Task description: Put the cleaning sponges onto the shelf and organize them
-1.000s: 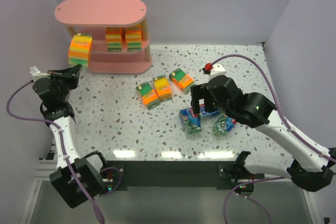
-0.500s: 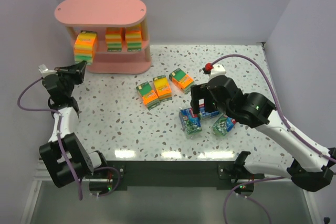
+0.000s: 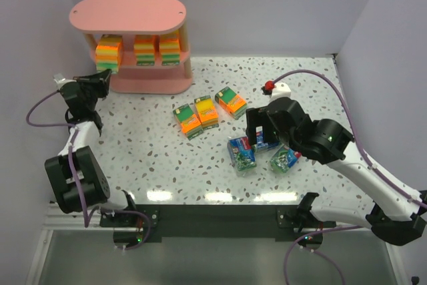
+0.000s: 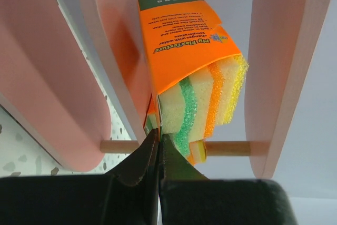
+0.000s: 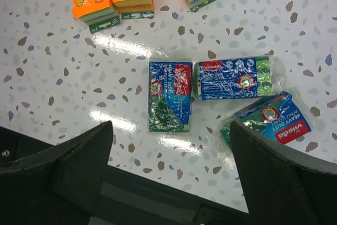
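My left gripper point(image 3: 99, 83) is shut on the wrapper edge of an orange cleaning sponge point(image 3: 107, 54). It holds the pack at the left end of the pink shelf point(image 3: 127, 15), at middle-tier height. In the left wrist view the sponge point(image 4: 192, 77) stands out between the pink boards point(image 4: 274, 51), pinched at my left gripper point(image 4: 158, 139). Two more orange packs point(image 3: 144, 50) point(image 3: 169, 49) sit on that tier. My right gripper point(image 3: 261, 135) hangs open over three blue-green packs point(image 5: 169, 103) point(image 5: 237, 77) point(image 5: 271, 122), with nothing between its fingers.
Three orange packs point(image 3: 187, 121) point(image 3: 206, 112) point(image 3: 231, 102) lie in a row mid-table, between the shelf and the blue-green packs. The shelf stands against the back wall at the far left. Grey walls close in the table on both sides.
My left gripper has carried the orange pack down and to the right, from beside the shelf's left end into the middle tier. The right arm has barely moved.
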Action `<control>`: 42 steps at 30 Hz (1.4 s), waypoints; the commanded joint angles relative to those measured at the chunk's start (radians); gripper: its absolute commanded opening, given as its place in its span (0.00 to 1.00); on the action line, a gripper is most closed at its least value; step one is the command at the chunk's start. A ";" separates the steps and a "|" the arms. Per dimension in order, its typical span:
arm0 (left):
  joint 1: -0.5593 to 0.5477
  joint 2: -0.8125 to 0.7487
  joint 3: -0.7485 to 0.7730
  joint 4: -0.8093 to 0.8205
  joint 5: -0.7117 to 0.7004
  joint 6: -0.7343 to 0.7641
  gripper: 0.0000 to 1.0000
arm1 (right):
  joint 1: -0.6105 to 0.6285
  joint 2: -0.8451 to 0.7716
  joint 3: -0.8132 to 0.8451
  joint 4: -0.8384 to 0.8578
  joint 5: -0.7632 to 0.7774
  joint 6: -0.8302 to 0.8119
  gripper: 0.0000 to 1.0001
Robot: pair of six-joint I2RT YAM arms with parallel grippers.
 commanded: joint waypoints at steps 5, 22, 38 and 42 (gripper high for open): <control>-0.025 0.121 0.116 0.057 -0.037 -0.026 0.00 | -0.001 -0.003 0.005 -0.014 0.041 0.022 0.95; -0.094 0.255 0.202 0.054 -0.068 -0.079 0.00 | -0.003 0.019 0.010 -0.011 0.071 0.016 0.96; -0.110 0.270 0.252 -0.082 -0.075 -0.072 0.29 | -0.004 0.000 -0.007 -0.011 0.072 0.018 0.96; -0.110 0.288 0.277 -0.109 -0.068 -0.063 0.30 | -0.004 -0.003 -0.011 -0.011 0.072 0.016 0.96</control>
